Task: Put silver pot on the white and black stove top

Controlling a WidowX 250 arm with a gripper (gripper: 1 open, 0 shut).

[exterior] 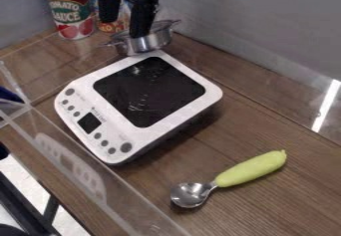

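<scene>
Black gripper (131,19), jaws apart, hangs over the silver pot (144,39), one finger in front of its rim; contact unclear. Relative to the gripper: tomato sauce can (71,10) just beside it toward the image's left, second can (111,21) partly hidden behind it, white and black stove top (139,103) below and nearer the camera, green-handled metal scoop (228,179) well apart, lower right on the wooden counter (266,111).
</scene>
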